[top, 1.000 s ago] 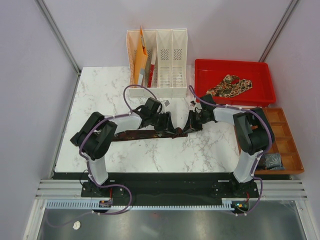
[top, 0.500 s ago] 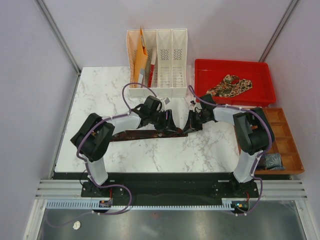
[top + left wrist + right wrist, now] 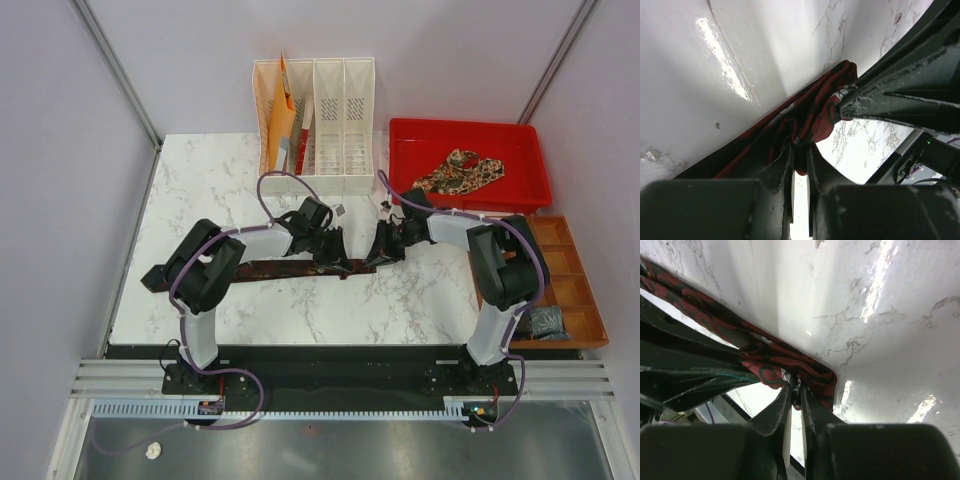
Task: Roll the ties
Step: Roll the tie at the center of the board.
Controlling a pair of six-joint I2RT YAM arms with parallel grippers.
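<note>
A dark maroon tie (image 3: 275, 268) lies stretched left to right across the middle of the marble table. Its right end is folded over into a small loop (image 3: 357, 265). My left gripper (image 3: 342, 262) is shut on that folded end, with red cloth between its fingertips in the left wrist view (image 3: 799, 142). My right gripper (image 3: 373, 258) is shut on the same fold from the right, pinching the red-and-dark cloth (image 3: 812, 371) in the right wrist view. The two grippers sit close together, tips almost touching. A tan-and-brown paisley tie (image 3: 462, 170) lies bunched in the red tray.
A red tray (image 3: 525, 180) stands at the back right. A white file rack (image 3: 330, 125) with orange folders (image 3: 280, 115) stands at the back centre. A brown compartment box (image 3: 570, 285) sits at the right edge.
My left arm has shifted right, its elbow swinging inward. The tie's right end has stayed in about the same place and the left gripper has turned over it. The right arm has barely moved.
</note>
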